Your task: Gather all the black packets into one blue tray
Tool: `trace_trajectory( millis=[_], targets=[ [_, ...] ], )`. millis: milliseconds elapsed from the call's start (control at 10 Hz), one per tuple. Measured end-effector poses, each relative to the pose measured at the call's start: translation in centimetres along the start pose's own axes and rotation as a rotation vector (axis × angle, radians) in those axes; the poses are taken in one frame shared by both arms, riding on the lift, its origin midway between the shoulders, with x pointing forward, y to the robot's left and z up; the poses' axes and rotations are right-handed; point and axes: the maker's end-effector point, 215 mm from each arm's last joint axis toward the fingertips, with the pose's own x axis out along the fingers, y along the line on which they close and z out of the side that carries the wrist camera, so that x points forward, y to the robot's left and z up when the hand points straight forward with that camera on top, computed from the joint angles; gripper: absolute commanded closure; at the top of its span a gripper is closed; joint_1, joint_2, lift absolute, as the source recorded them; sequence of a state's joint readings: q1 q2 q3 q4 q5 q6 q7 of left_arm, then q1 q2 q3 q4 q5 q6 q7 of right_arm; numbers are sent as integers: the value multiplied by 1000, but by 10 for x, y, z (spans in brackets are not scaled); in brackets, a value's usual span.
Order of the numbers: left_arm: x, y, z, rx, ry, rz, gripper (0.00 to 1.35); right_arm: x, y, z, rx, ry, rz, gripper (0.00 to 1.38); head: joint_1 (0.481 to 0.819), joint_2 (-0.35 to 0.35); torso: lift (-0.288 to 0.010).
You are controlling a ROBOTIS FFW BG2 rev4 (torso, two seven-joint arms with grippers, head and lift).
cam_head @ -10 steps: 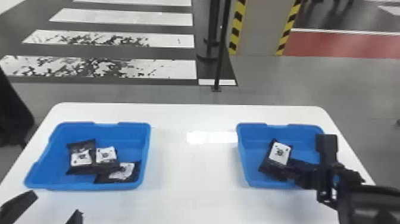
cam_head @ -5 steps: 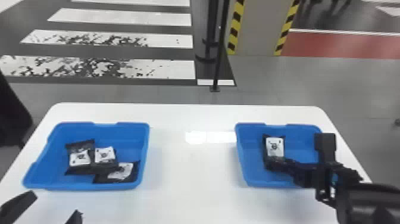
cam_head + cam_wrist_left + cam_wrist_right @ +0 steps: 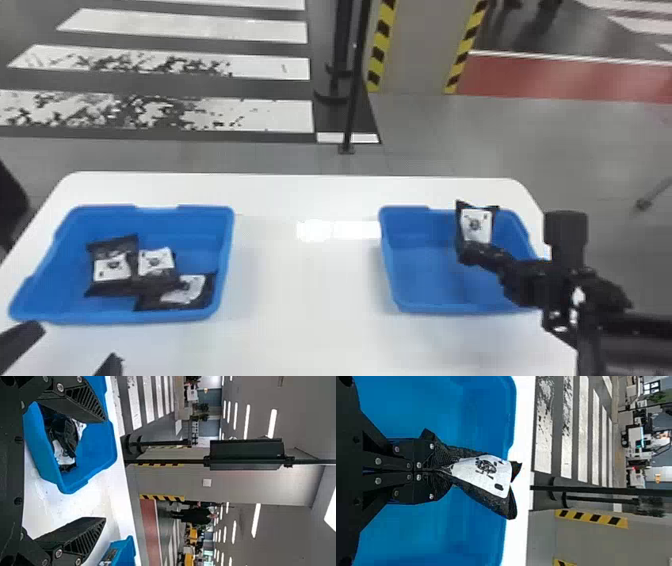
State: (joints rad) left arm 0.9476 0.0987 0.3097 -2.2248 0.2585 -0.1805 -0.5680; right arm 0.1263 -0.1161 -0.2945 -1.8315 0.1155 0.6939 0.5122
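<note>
Packet of black film with a white label hangs from the robot's right gripper, whose two fingers are closed on its lower end above the right-hand blue tray. The label, printed with a dark design, faces the head camera, and the packet's free end overlaps the tray's far rim in that view. Seen from the right wrist, the gripper pinches the film into a narrow gather, with the label spread out beyond the fingertips and two dark corners at the free end.

Across the white table, three more black packets sit bunched inside the left-hand blue tray. The leftmost packet touches the middle packet, and a third packet lies nearer the robot, by the tray's near right corner, its white label partly covered by dark film.

At the table's near left, the left gripper stands open with its fingers well apart, just in front of the left-hand tray. Beyond the table, white crosswalk stripes mark the dark floor to the left, while a black pole rises beside a grey column edged in yellow-and-black tape.
</note>
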Motion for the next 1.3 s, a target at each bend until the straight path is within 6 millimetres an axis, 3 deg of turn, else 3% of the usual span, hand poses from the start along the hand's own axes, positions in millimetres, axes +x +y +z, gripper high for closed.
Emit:
trace_trajectory(
  millis=[100, 200, 600, 1000, 1300],
  targets=[
    [2, 0, 1, 0, -1, -6, 162, -19, 4, 15, -37, -31, -9, 1279, 695, -132, -110],
    [4, 0, 1, -5, 0, -17, 162, -34, 24, 28, -76, -58, 18, 1279, 695, -110, -110],
    [36, -21, 12, -74, -34, -125, 162, -68, 165, 46, -157, -121, 298, 1279, 695, 44, -110],
    [76, -42, 19, -177, -30, -220, 162, -98, 246, 56, -208, -157, 493, 1279, 695, 111, -110],
    [108, -66, 34, -269, -41, -337, 162, -107, 285, 60, -280, -167, 604, 1279, 695, 118, -110]
  ],
)
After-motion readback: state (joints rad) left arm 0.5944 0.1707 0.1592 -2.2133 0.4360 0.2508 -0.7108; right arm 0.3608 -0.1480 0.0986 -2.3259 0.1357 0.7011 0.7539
